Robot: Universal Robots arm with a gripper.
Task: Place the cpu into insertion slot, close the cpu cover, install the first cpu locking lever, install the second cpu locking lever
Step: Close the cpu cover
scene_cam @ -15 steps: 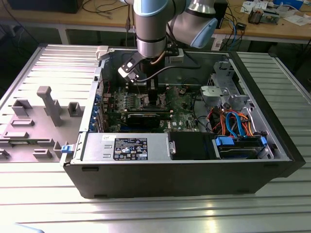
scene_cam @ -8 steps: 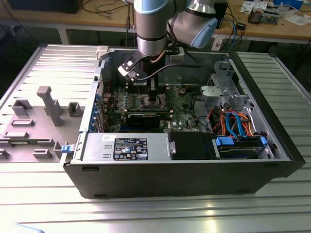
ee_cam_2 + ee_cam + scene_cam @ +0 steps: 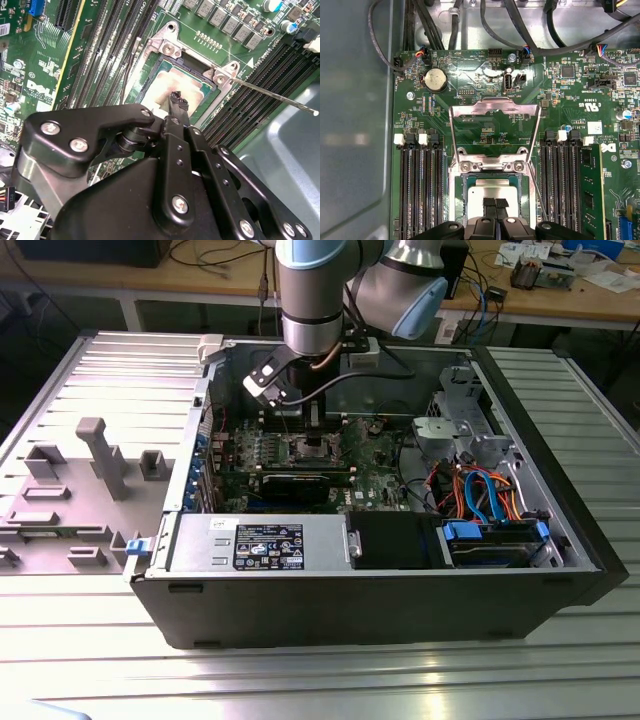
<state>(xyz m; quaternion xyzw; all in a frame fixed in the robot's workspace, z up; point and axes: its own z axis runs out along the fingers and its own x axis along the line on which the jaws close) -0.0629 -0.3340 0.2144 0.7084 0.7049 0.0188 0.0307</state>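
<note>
As the robot arm (image 3: pixel 315 300) reaches down from above into an open computer case (image 3: pixel 380 610) lying on a ribbed metal table (image 3: pixel 300 680), its wrist hangs low over the green circuit board (image 3: pixel 375 455), toward the exterior view's left of the case's middle. The arm's grey column stands nearly upright, with a blue-capped joint jutting to the exterior view's right just above the case's back wall. At its tip the claw (image 3: pixel 495 204) points down at the socket (image 3: pixel 457 200), its two black fingertips (image 3: pixel 489 204) pressed together with no gap between them and nothing gripped. In both wrist views the closed tips sit directly over the chip (image 3: pixel 492 191), which lies flat inside the socket with its silver top facing up; whether the tips touch the metal or hover just above it cannot be told. The cover (image 3: pixel 495 106), a thin silver frame with a square window, is swung open on its hinge beside the socket, green board showing through the window. In the second wrist view a thin metal lever (image 3: pixel 270 95) sticks out from a corner of the socket, raised across the long black memory slots (image 3: pixel 265 75). Such slots flank the socket on two sides, and a round coin battery (image 3: pixel 435 79) sits on the board beyond the cover.
</note>
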